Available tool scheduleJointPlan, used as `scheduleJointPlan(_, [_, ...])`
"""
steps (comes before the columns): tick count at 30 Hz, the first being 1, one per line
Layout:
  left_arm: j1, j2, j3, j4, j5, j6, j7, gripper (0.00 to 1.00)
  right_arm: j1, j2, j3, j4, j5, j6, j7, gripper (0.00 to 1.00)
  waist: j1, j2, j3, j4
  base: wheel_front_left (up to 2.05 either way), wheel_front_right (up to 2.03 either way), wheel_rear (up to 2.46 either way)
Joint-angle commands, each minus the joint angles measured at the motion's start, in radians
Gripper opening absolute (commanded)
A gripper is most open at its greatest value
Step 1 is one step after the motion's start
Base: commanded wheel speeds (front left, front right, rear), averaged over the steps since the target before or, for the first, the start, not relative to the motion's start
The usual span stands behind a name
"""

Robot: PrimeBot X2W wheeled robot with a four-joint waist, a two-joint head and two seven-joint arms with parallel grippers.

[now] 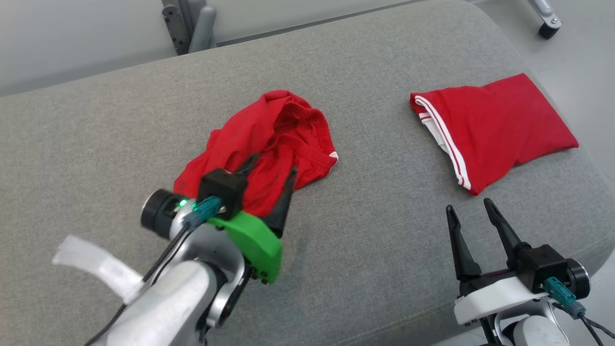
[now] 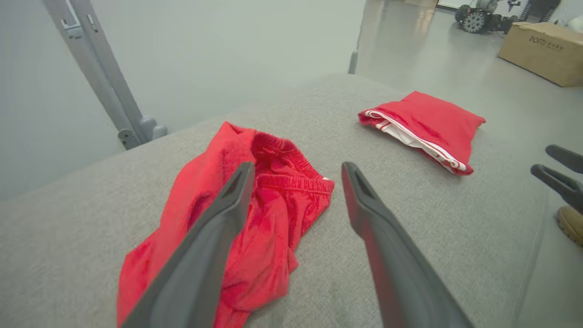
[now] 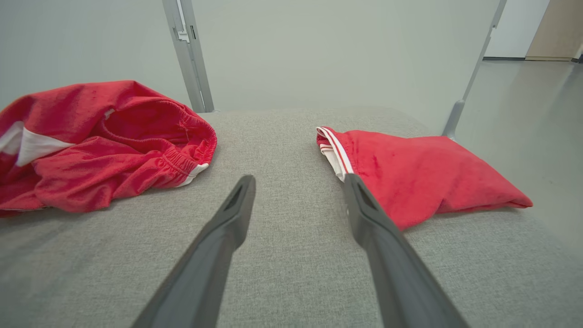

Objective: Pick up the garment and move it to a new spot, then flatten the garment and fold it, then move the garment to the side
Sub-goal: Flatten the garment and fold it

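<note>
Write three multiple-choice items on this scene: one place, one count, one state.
1. The folded garment lies where, relative to the crumpled garment?
A. robot's left B. robot's right C. on top
2. How many red garments lie on the grey cushion?
A. one B. two C. three
3. The left gripper is:
A. open B. shut on cloth C. shut, empty
Answers: 1 B, it sits apart at the head view's right; 2 B, one crumpled, one folded; 3 A, its jaws stand spread over the crumpled garment.
</note>
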Motion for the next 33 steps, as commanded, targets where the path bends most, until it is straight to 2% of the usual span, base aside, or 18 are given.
scheduleJointPlan(1, [-0.048, -0.015, -0.026, 0.036, 0.023, -0.021, 0.017, 1.0, -0.006, -0.001, 0.001, -0.001, 0.006, -0.002, -0.003, 1.0, 0.0, 0.0, 0.009, -0.009, 0.0, 0.0, 0.0])
scheduleJointPlan(6, [-0.229, -0.088, -0.121, 0.243, 0.072, -0.121, 0.1, 1.0, -0.022, -0.001, 0.005, 0.0, 0.009, -0.002, -0.003, 1.0, 0.0, 0.0, 0.03, -0.032, 0.0, 0.0, 0.0])
scheduleJointPlan(7, [-0.284, -0.099, -0.141, 0.338, 0.085, -0.156, 0.126, 1.0, -0.026, -0.001, 0.006, 0.002, 0.012, -0.002, -0.003, 1.0, 0.0, 0.0, 0.037, -0.043, 0.0, 0.0, 0.0])
scheduleJointPlan(9, [-0.329, -0.103, -0.146, 0.422, 0.081, -0.185, 0.147, 1.0, -0.031, -0.001, 0.007, 0.003, 0.016, -0.002, -0.003, 1.0, 0.0, 0.0, 0.041, -0.055, 0.0, 0.0, 0.0])
scheduleJointPlan(12, [-0.38, -0.082, -0.145, 0.527, 0.07, -0.228, 0.183, 1.0, -0.033, -0.001, 0.008, 0.006, 0.019, -0.002, -0.003, 1.0, 0.0, 0.0, 0.044, -0.072, 0.0, 0.0, 0.0])
scheduleJointPlan(18, [-0.465, 0.0, -0.157, 0.658, 0.064, -0.32, 0.239, 1.0, -0.049, -0.001, 0.002, 0.005, 0.022, -0.002, -0.003, 1.0, 0.0, 0.0, 0.063, -0.099, 0.0, 0.0, 0.0])
scheduleJointPlan(19, [-0.465, 0.0, -0.157, 0.658, 0.064, -0.32, 0.239, 1.0, -0.049, -0.001, 0.002, 0.005, 0.022, -0.002, -0.003, 1.0, 0.0, 0.0, 0.063, -0.099, 0.0, 0.0, 0.0])
scheduleJointPlan(25, [-0.512, 0.081, -0.189, 0.689, 0.059, -0.358, 0.266, 1.0, -0.059, -0.001, -0.002, 0.003, 0.04, -0.002, -0.003, 1.0, 0.0, 0.0, 0.071, -0.124, 0.0, 0.0, 0.0])
scheduleJointPlan(32, [-0.534, 0.116, -0.206, 0.687, 0.028, -0.367, 0.28, 1.0, -0.049, -0.001, 0.005, 0.008, 0.056, -0.002, -0.003, 1.0, 0.0, 0.0, 0.071, -0.132, 0.0, 0.0, 0.0])
scheduleJointPlan(33, [-0.537, 0.118, -0.208, 0.687, 0.024, -0.368, 0.282, 0.81, -0.051, -0.001, 0.005, 0.009, 0.057, -0.002, -0.003, 1.0, 0.0, 0.0, 0.071, -0.132, 0.0, 0.0, 0.0])
